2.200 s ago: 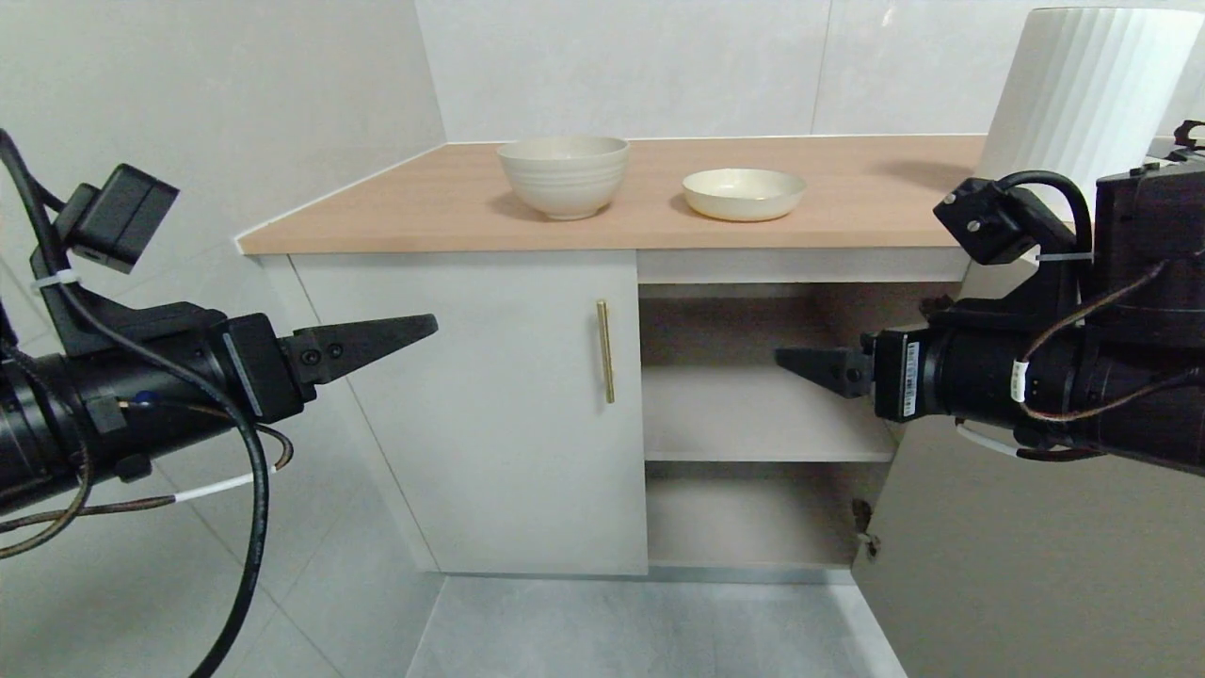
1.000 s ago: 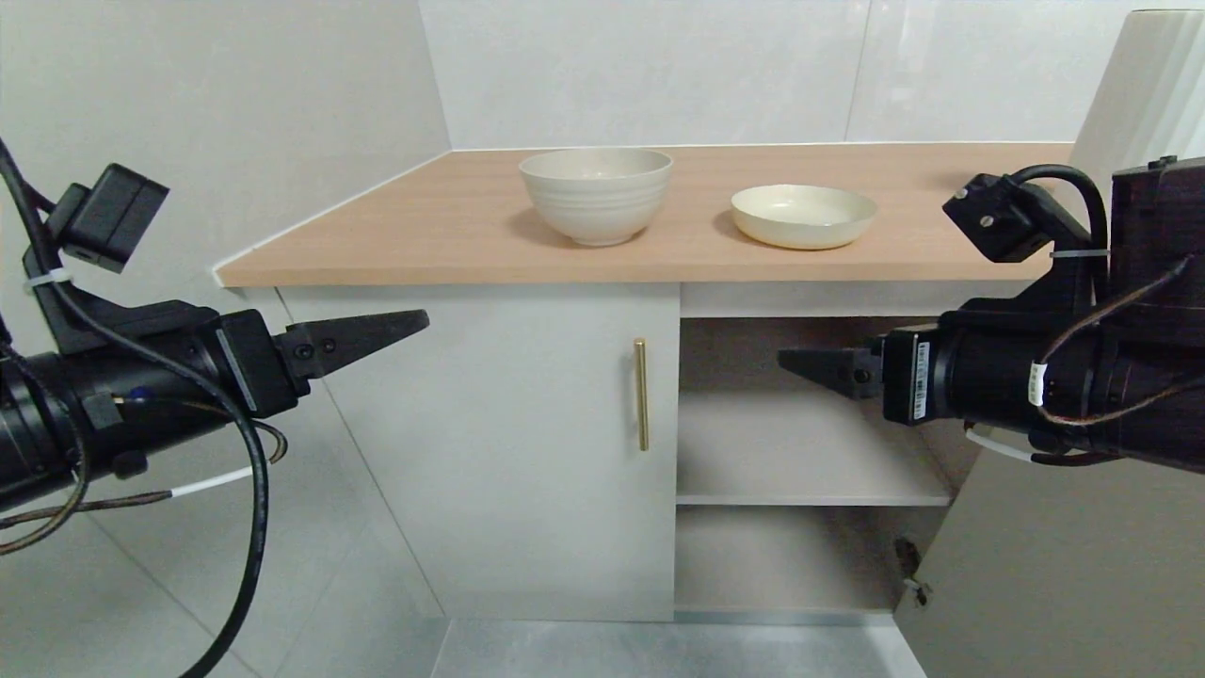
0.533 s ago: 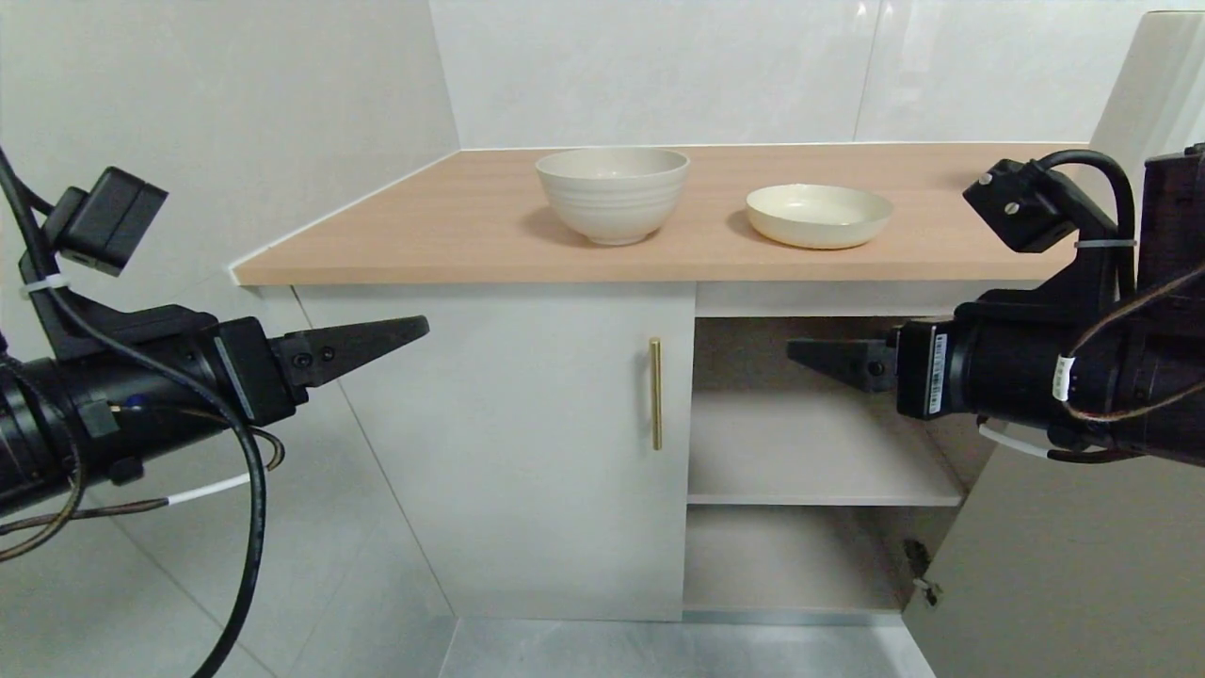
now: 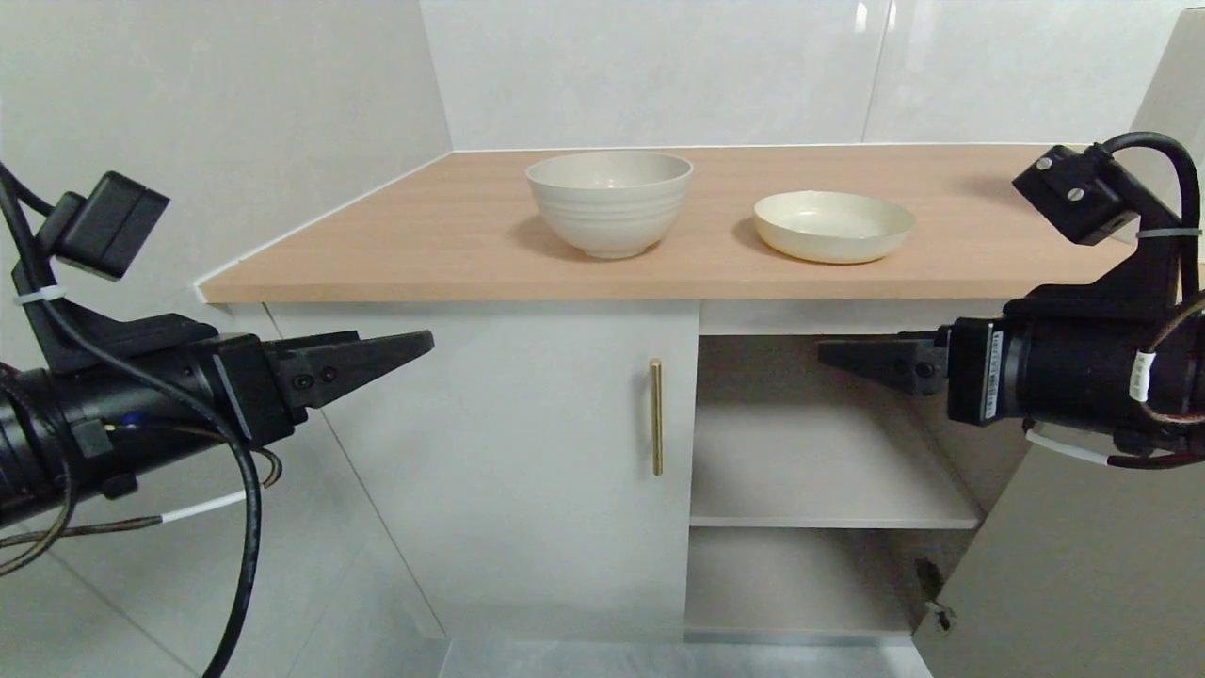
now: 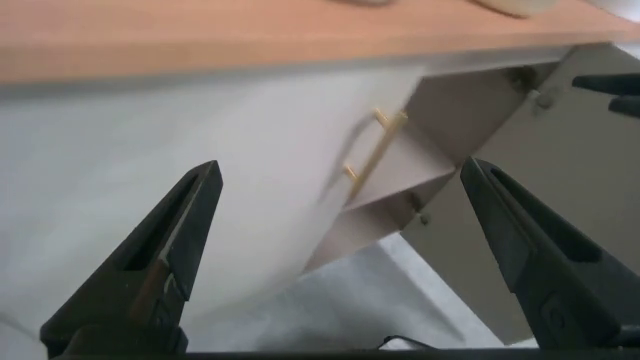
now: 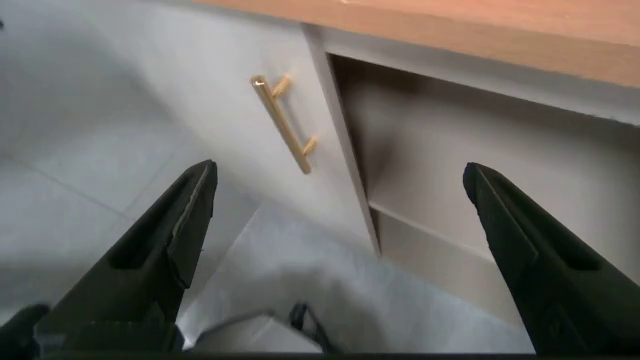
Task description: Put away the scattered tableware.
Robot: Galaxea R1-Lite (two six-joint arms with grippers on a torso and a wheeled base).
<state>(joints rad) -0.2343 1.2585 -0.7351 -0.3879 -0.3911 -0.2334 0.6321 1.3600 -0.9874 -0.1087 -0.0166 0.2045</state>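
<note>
The left gripper (image 4: 419, 347) hangs below the countertop (image 4: 424, 247), jaws spread and empty. On top stand the bowl (image 4: 609, 202) and, beside it but apart, the shallow dish (image 4: 834, 226). The right gripper (image 4: 833, 353), also spread, sits before the open shelf (image 4: 828, 471). It should probably rise clear of the counter edge, then pinch the dish's near rim squarely
</note>
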